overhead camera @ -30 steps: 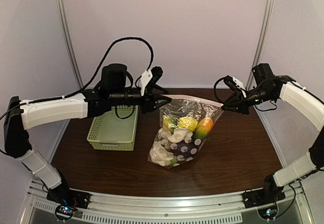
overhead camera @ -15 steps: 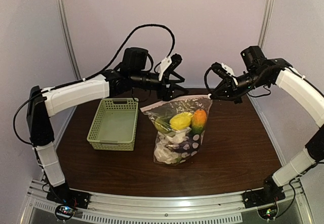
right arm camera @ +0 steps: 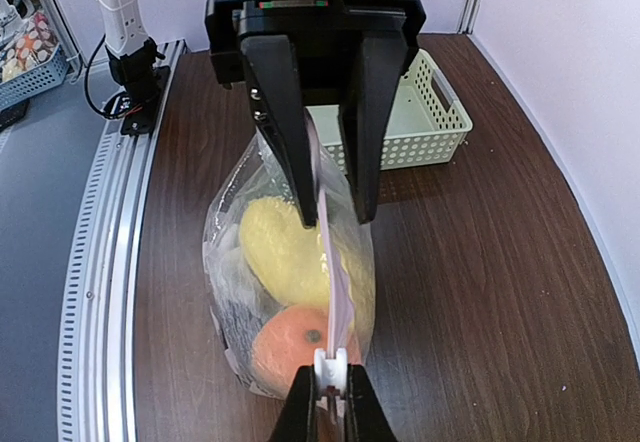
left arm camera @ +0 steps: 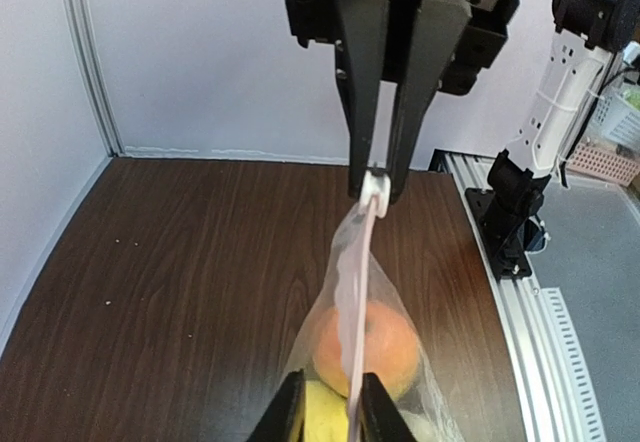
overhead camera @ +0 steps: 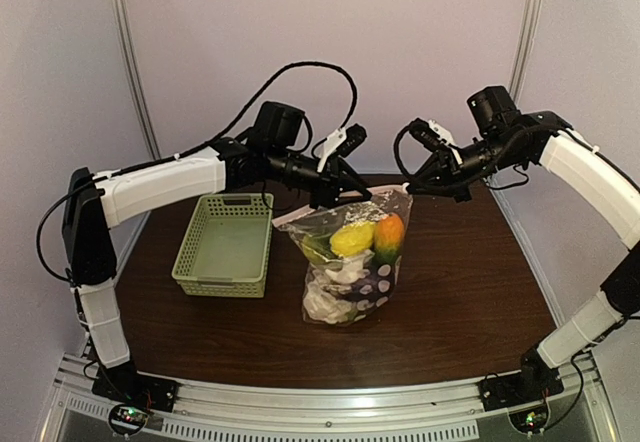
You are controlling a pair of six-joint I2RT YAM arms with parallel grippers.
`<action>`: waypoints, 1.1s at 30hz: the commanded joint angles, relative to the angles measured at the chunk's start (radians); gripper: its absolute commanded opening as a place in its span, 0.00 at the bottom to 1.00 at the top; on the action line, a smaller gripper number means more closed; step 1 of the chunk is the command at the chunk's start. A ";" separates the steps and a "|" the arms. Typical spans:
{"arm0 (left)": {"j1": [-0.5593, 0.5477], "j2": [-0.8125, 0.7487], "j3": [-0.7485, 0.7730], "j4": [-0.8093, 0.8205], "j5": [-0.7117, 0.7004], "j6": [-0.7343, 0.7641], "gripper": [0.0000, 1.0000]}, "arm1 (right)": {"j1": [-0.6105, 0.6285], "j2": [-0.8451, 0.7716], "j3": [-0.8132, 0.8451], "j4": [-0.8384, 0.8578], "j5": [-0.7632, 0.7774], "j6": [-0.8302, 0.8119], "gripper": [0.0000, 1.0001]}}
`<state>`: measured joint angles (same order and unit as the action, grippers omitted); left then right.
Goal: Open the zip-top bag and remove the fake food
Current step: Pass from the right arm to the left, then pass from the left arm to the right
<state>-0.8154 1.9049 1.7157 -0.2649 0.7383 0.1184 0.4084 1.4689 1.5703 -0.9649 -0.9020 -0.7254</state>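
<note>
One dark wooden table (overhead camera: 470,292) bears everything. Two white arms rise over it. The left arm (overhead camera: 160,187) reaches out nearly level above the far edge of one pale green lattice plastic basket (overhead camera: 228,200). The right arm (overhead camera: 590,177) bends in from well right of the basket, its forearm sloping down toward the left one.

One clear, crinkly plastic zip-top bag (overhead camera: 345,262) stands upright just right of the basket, base on the table, its top edge drawn straight between the grippers. Inside it the fake food (overhead camera: 350,239) shows one yellow piece, one orange piece, one green piece and whitish lumps too bunched to count.

The left gripper (overhead camera: 345,184), above and right of the basket, has narrow jaws set about the pale zip strip (right arm camera: 335,282); whether they pinch it cannot be told. The right gripper (overhead camera: 410,188), farther right, is clamped on one small white zip slider (right arm camera: 330,367) at the bag's top corner.
</note>
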 commanded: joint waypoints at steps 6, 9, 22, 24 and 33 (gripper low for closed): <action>-0.014 -0.011 0.043 -0.053 0.060 0.018 0.00 | 0.003 0.009 0.009 0.080 0.028 0.076 0.13; -0.016 -0.047 0.022 -0.033 0.064 0.010 0.00 | -0.016 -0.006 -0.026 0.103 0.035 0.084 0.30; -0.015 -0.102 -0.032 0.013 0.051 0.008 0.00 | -0.020 0.020 -0.070 0.138 -0.072 0.090 0.38; -0.014 -0.101 -0.034 0.018 0.050 0.006 0.00 | -0.017 0.024 -0.070 0.141 -0.091 0.093 0.32; -0.014 -0.102 -0.043 0.024 0.029 0.010 0.00 | -0.008 0.045 -0.063 0.127 -0.099 0.084 0.00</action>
<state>-0.8257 1.8362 1.6806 -0.3027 0.7670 0.1257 0.3958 1.5070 1.5070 -0.8330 -0.9867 -0.6392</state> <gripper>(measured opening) 0.014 0.013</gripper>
